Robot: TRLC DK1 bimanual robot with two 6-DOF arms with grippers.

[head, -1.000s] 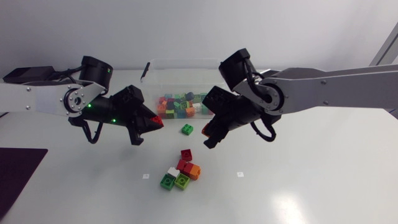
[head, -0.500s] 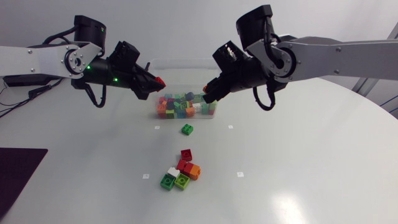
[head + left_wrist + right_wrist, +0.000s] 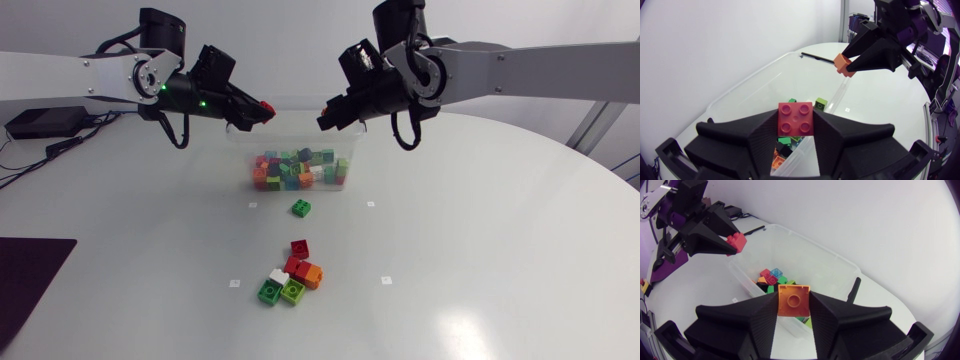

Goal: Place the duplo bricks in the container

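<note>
White round table [image 3: 480,250], glossy, soft glare on surface; dark mat [image 3: 30,275] at left edge.

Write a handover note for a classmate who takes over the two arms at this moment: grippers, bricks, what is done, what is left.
Left gripper: shut on a red brick, raised by the container.
Right gripper: shut on an orange brick, raised at the container's other side.
Done: a pile of bricks already lies in the container.
Left: release both held bricks into the container, then fetch the single green brick just in front of it and the cluster of bricks farther out on the table.
</note>
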